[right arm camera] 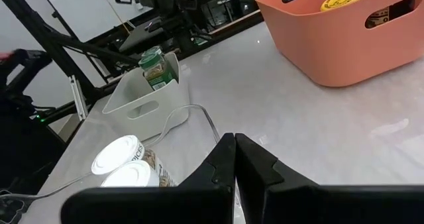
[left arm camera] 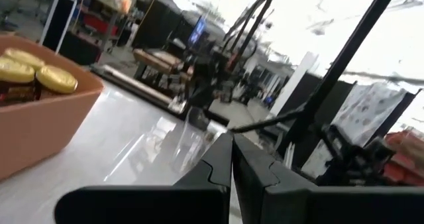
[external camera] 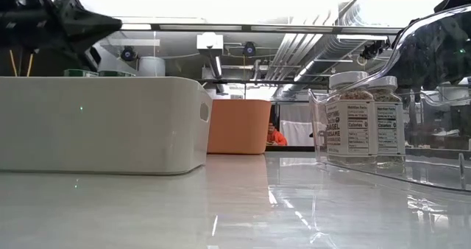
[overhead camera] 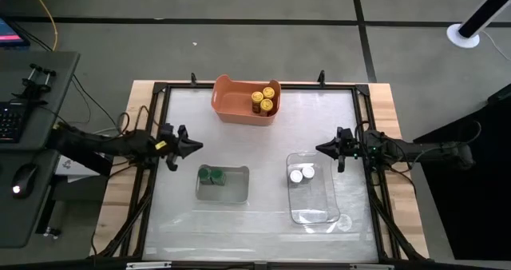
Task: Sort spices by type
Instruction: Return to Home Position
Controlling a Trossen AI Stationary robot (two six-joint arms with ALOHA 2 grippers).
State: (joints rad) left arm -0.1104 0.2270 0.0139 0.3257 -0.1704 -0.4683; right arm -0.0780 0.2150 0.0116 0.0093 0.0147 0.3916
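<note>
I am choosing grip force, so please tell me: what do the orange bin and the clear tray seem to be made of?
Orange bin: probably moulded plastic, matte and opaque, with rounded rim and a cut handle slot. Clear tray: likely hard plastic, glossy and transparent; the white-capped jars show through its wall.

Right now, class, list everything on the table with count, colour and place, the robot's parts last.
orange bin: one, orange, far middle of the table
yellow-capped jars: at least three, in the orange bin
grey bin: one, pale grey, left of centre
green-capped jars: two, in the grey bin
clear tray: one, see-through, right of centre
white-capped jars: two, in the clear tray
left gripper: one, dark, shut, left side
right gripper: one, dark, shut, right side
</note>
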